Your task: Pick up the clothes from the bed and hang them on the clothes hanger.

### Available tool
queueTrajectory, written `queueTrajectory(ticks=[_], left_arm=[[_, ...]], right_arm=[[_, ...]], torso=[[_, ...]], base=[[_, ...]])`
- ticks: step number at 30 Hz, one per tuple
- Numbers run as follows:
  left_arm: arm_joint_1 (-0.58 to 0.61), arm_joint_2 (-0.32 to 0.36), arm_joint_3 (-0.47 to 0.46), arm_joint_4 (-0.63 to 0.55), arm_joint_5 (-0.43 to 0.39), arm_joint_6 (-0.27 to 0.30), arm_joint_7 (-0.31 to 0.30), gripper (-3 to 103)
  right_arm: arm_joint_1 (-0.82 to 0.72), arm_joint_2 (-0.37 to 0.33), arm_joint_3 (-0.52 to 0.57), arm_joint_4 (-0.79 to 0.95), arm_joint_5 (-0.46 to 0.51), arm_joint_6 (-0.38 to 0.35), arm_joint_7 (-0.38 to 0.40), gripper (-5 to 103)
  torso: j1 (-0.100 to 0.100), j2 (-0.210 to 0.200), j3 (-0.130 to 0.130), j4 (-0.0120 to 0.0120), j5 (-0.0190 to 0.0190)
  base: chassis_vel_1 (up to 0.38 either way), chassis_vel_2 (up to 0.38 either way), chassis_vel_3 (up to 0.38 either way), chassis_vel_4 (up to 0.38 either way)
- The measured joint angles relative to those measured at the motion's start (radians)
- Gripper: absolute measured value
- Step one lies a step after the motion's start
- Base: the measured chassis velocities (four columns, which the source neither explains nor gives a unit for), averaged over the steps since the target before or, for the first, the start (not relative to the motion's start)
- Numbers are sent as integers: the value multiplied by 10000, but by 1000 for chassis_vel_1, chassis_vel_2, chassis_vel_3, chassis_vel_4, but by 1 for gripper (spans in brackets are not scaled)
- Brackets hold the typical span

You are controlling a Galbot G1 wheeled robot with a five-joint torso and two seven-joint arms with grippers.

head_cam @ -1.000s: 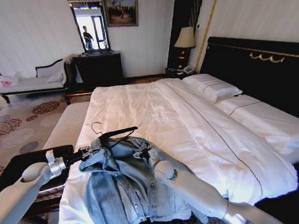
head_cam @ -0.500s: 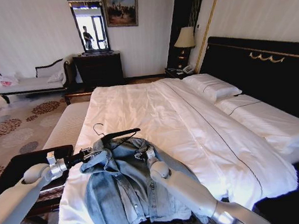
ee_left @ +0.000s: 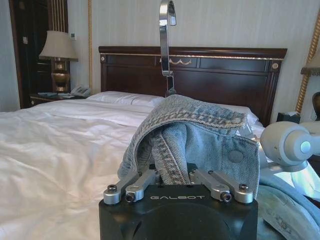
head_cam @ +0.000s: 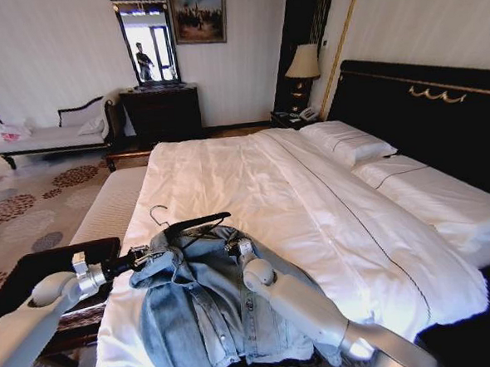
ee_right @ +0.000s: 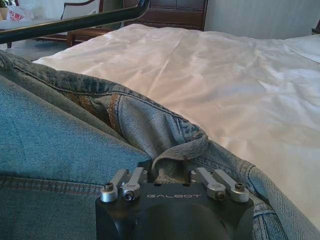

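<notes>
Gripping a fold of the light-blue washed denim jacket, the left pincer is clenched on the collar cloth; the right pincer is still closing on a denim fold at the jacket's other shoulder; between them the thin black triangular coat hanger with silver hook sits at the collar, hook upright; the jacket hangs over the foot edge of the wide white-sheeted bed, near its left corner.
</notes>
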Motion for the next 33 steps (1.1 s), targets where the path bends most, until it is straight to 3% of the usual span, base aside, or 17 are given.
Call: queueTrajectory(ticks=[8, 18, 28, 33], left_arm=[[249, 25, -184, -100, -25, 1, 14, 19], [773, 49, -599, -178, -55, -59, 141, 19], [1549, 71, -1263, -403, -113, -202, 255, 19], [1595, 85, -1341, -472, -137, -202, 261, 19]], right_arm=[[-10, 13, 53, -7, 64, 116, -3, 8], [-104, -365, 468, 814, 845, 136, 114, 6], [-29, -1498, 1575, 1770, 1942, -126, 133, 6], [-10, -1828, 1615, 1920, 1976, -221, -76, 6]], torso=[[0, 0, 0, 0, 0], [0, 0, 0, 0, 1], [0, 0, 0, 0, 1], [0, 0, 0, 0, 2]], base=[[0, 0, 0, 0], [0, 0, 0, 0], [0, 0, 0, 0], [0, 0, 0, 0]])
